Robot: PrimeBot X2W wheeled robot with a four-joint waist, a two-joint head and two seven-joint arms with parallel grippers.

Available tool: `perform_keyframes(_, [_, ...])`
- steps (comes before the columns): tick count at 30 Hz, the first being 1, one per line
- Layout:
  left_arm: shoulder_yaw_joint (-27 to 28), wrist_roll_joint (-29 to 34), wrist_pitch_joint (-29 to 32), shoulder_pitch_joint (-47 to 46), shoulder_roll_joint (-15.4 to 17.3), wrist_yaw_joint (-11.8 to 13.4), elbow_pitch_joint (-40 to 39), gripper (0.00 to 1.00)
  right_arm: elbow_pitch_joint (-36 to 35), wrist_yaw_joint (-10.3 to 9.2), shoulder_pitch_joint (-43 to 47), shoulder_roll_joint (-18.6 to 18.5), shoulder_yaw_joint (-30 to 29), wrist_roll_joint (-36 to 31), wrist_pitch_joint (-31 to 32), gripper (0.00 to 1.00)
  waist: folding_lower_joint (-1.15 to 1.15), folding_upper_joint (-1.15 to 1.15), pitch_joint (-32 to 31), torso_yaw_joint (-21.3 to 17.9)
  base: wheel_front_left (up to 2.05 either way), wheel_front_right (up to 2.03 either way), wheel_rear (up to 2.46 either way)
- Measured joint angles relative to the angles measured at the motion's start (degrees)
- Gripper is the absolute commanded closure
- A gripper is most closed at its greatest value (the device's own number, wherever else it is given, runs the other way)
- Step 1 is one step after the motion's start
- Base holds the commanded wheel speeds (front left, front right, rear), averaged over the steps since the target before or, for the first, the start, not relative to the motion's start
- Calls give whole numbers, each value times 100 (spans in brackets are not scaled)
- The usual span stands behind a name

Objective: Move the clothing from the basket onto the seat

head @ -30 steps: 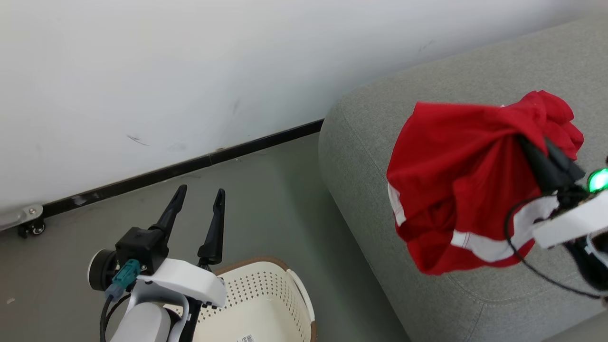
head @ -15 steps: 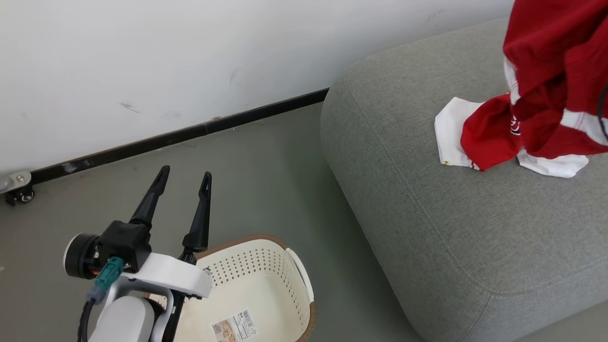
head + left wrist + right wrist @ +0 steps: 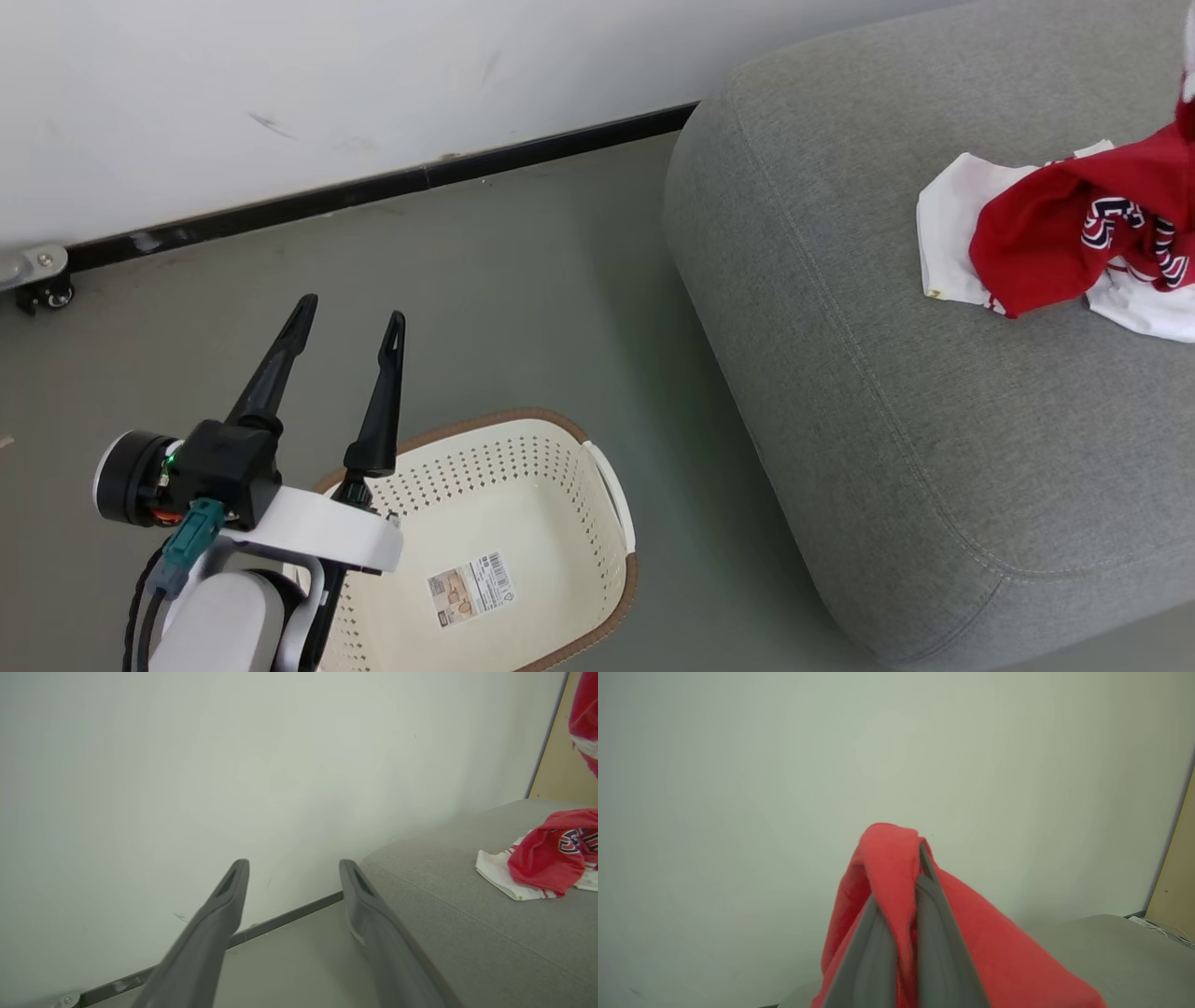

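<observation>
One limp red garment (soft folds)

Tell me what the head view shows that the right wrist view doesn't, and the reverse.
Head view: the basket with its paper label, the open left gripper, and a red-and-white jersey lying on the seat. Right wrist view: the right gripper shut on a fold of red clothing. Both: the seat and the white wall.
</observation>
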Motion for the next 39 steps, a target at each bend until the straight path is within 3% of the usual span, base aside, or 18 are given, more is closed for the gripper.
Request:
perform_keyframes(13, [-193, 244, 342, -155, 198, -24, -379, 0, 934, 0, -101, -29, -321, -144, -310, 100, 0, 0, 537, 217, 0, 0, 0])
perform_keyframes(26, [-193, 346, 525, -500, 308, -25, -619, 0, 1648, 1, 310, 786, -138, -162, -726, 100, 0, 0, 1032, 322, 0, 0, 0])
perform_keyframes(39, [-85, 353, 534, -675, 333, -1, -625, 0, 2273, 0, 660, 1094, -16, -236, -1068, 100, 0, 0, 1349, 251, 0, 0, 0])
